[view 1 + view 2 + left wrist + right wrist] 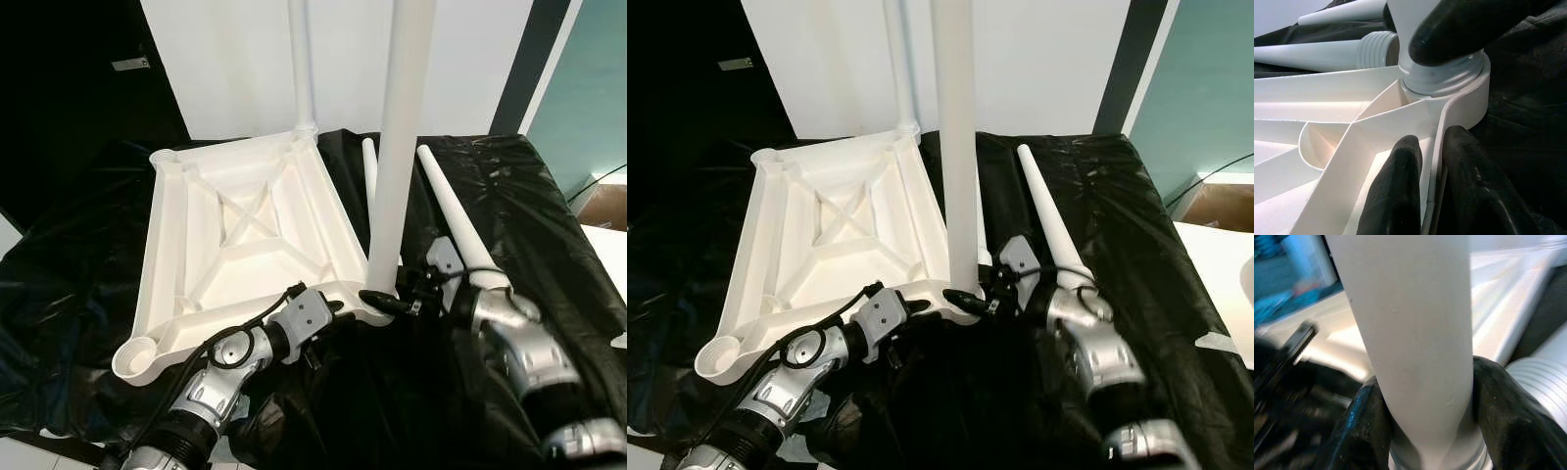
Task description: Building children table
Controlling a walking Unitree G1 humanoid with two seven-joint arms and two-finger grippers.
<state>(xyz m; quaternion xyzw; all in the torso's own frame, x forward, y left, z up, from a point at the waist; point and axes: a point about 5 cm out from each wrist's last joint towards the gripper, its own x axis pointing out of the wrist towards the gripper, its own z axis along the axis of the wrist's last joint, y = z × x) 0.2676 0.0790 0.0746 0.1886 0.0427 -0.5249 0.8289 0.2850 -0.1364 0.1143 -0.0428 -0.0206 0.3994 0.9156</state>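
Step in hand: leg fitting. My right gripper (384,300) pinches the upright table leg (400,147) at its threaded base, in the corner socket (1469,93). My left gripper (1432,191) clamps the upturned tabletop's rim (1436,147) just below; next, I judge, twisting home.

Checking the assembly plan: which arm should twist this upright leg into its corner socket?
Right. The right gripper already clamps the upright leg at its base, while the left gripper pinches the tabletop rim, steadying it.

Smooth white plastic tabletop (245,235) and leg (397,147) on glossy black sheeting (529,196)
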